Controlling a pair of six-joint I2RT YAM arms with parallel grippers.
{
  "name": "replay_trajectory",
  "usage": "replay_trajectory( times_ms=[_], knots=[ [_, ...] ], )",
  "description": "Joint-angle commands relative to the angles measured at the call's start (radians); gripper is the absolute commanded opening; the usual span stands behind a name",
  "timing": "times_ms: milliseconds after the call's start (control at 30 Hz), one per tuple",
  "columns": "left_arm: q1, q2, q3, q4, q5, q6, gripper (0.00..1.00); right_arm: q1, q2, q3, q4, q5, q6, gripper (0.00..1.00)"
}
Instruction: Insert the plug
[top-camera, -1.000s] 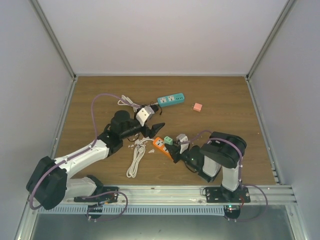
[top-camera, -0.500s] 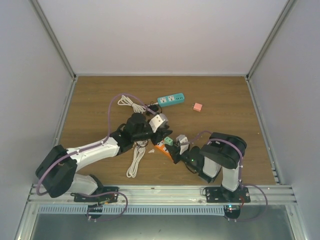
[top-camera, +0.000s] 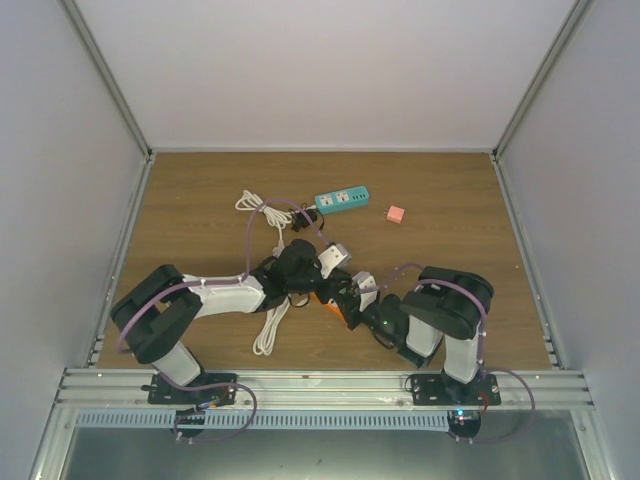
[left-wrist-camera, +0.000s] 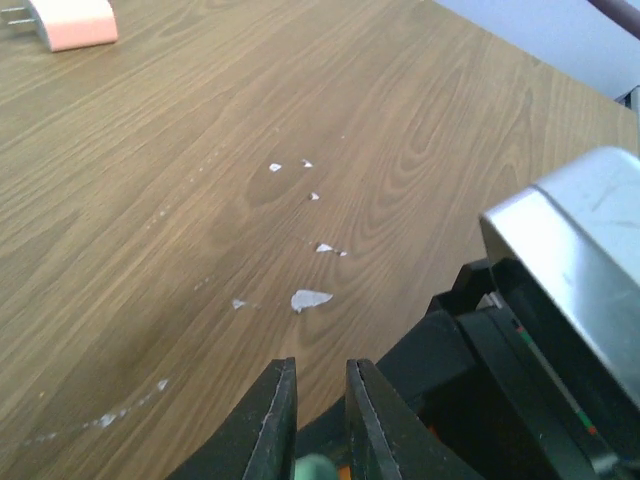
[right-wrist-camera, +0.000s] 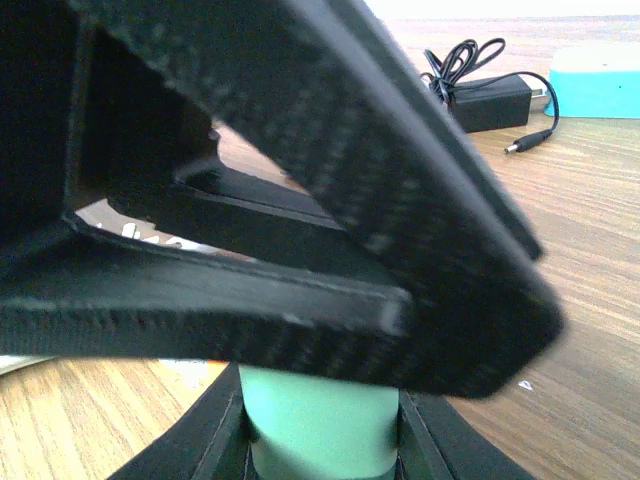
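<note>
green plug (right-wrist-camera: 320, 438) clamped by the right gripper (right-wrist-camera: 320, 400) just beside the orange power strip (top-camera: 320, 296)
the plug, a pale mint, smooth-faced block, is pressed on both flanks by the right fingers (right-wrist-camera: 222, 447). a sliver of it is seen between the nearly closed fingers (left-wrist-camera: 272, 425) of the left gripper (left-wrist-camera: 320, 368); whether it is pinched there cannot be told. both grippers are gathered over the strip.

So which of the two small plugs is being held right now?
The green plug, clamped in the right gripper at the orange power strip. The pink plug lies alone on the table, beyond both arms.
</note>
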Motion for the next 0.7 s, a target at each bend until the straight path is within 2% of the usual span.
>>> replay_trajectory(
  times_ms=[0, 267, 300, 533, 667],
  knots=[
    [-0.034, 0.06, -0.001, 0.026, -0.011, -0.024, 0.15, 0.027, 0.048, -0.069, 0.036, -0.004, 0.012, 0.01],
    [-0.034, 0.069, -0.046, 0.037, -0.053, -0.052, 0.14, 0.027, 0.019, -0.061, -0.007, 0.001, 0.002, 0.01],
    [-0.033, 0.066, -0.058, 0.046, -0.054, -0.059, 0.14, 0.027, 0.019, -0.06, -0.009, 0.002, 0.0, 0.03],
    [-0.039, 0.074, -0.13, 0.158, -0.022, -0.121, 0.09, 0.026, 0.002, -0.036, -0.061, -0.013, -0.012, 0.25],
    [-0.069, 0.078, -0.144, 0.169, -0.051, -0.125, 0.08, 0.027, -0.022, -0.033, -0.097, 0.004, -0.012, 0.52]
  ],
)
